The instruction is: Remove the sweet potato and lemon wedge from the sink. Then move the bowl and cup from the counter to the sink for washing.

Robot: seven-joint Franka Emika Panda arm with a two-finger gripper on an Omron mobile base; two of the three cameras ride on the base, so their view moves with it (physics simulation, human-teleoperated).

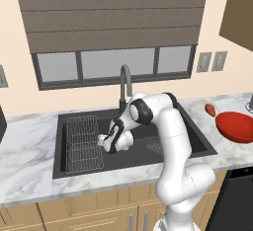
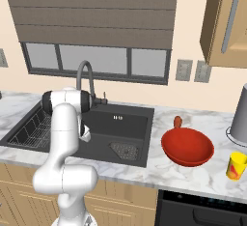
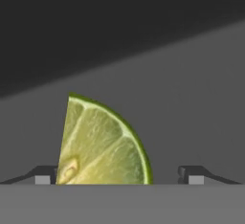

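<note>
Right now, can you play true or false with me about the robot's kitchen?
1. The lemon wedge sits between the gripper's open fingers. True.
2. The sweet potato is in the sink. False: it lies on the counter behind the bowl.
3. The bowl is blue. False: it is red.
4. The cup stands on the counter, right of the bowl. True.
5. The gripper is up above the faucet. False: it reaches down into the sink.
</note>
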